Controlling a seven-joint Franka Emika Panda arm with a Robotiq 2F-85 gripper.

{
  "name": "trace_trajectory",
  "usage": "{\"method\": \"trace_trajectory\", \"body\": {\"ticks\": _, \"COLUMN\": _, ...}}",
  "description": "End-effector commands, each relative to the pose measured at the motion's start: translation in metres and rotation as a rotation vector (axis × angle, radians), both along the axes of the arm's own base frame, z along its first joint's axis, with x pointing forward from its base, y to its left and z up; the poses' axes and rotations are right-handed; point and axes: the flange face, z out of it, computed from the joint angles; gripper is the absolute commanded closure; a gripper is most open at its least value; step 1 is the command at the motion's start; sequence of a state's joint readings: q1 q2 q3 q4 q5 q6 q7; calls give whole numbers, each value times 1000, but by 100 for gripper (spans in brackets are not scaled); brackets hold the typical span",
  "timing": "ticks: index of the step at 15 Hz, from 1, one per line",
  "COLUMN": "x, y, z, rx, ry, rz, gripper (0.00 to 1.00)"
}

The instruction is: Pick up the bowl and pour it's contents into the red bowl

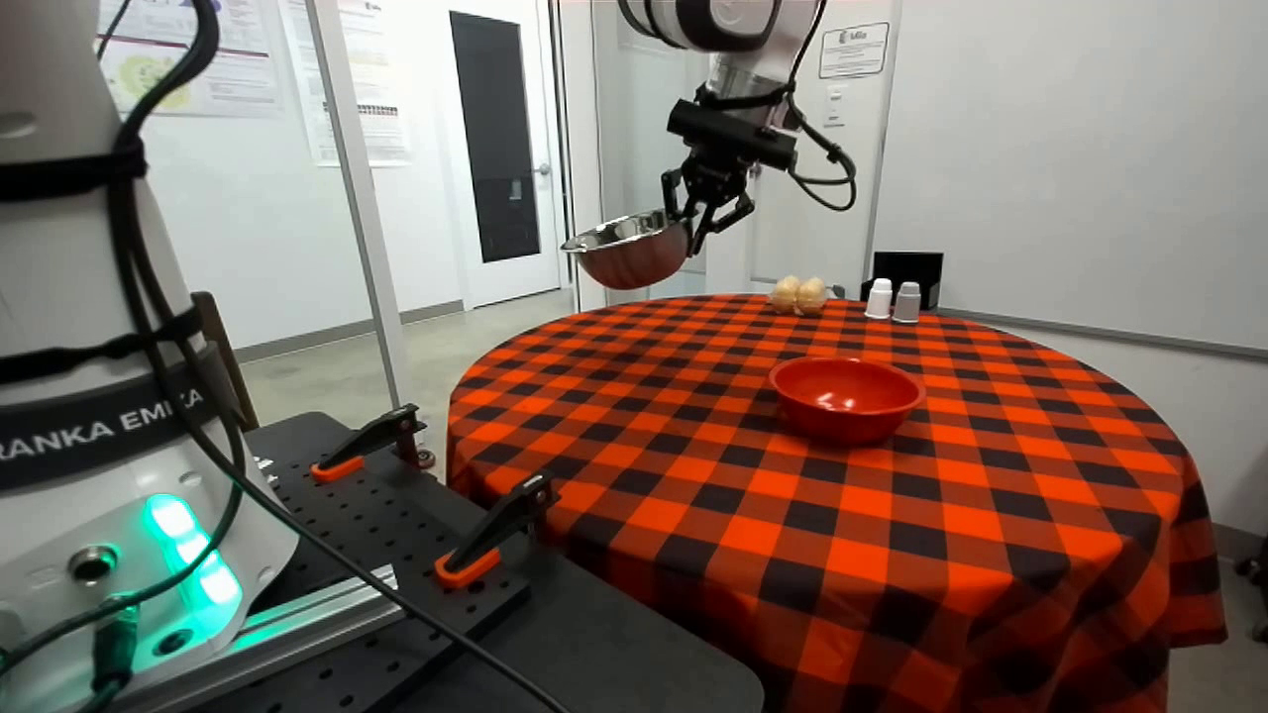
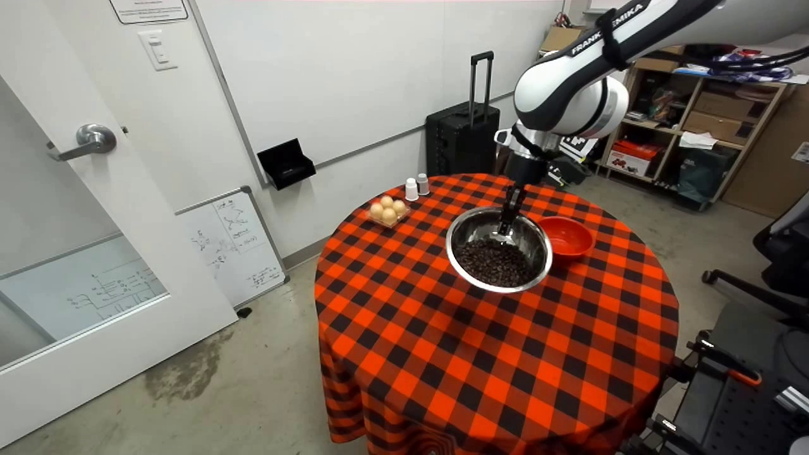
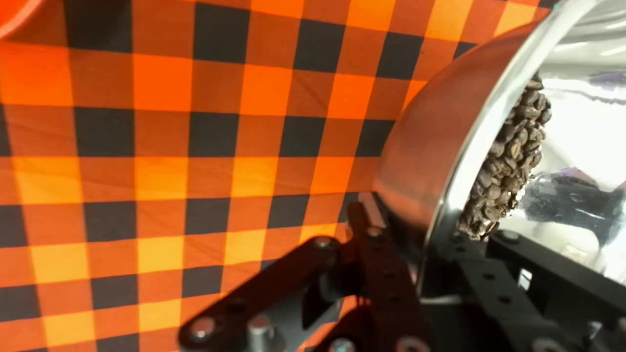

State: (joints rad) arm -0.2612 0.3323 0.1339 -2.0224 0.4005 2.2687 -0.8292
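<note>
The shiny steel bowl hangs in the air above the table, tilted a little with its side away from the gripper lower. Dark coffee beans lie inside the steel bowl. My gripper is shut on the bowl's rim. In the wrist view one finger is outside the wall and one inside, with the gripper pinching the steel bowl. The glossy red bowl stands upright on the table, apart from the steel bowl. The red bowl only shows at the wrist view's top left corner.
The round table has a red and black checked cloth. Several eggs in a clear tray and two small shakers, one white and one grey, stand near its edge. Black clamps sit on the robot's base bench.
</note>
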Motion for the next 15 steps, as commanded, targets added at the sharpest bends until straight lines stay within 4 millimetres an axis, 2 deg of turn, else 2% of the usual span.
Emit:
{"method": "trace_trajectory", "body": {"ticks": 1, "x": -51, "y": -36, "z": 40, "rx": -78, "ry": -76, "rz": -107, "gripper": 98}}
{"method": "trace_trajectory", "body": {"ticks": 4, "x": -83, "y": -78, "z": 62, "rx": -144, "ry": -114, "rz": -207, "gripper": 98}}
{"method": "trace_trajectory", "body": {"ticks": 7, "x": -100, "y": -131, "z": 78, "rx": -218, "ry": -111, "rz": -325, "gripper": 98}}
{"method": "trace_trajectory", "body": {"ticks": 10, "x": -106, "y": -172, "z": 84, "rx": -306, "ry": -69, "rz": -472, "gripper": 98}}
{"method": "trace_trajectory", "body": {"ticks": 13, "x": -109, "y": -198, "z": 87, "rx": -391, "ry": -13, "rz": -603, "gripper": 98}}
{"method": "trace_trajectory", "body": {"ticks": 15, "x": -108, "y": -208, "z": 92, "rx": -445, "ry": 11, "rz": -673, "gripper": 98}}
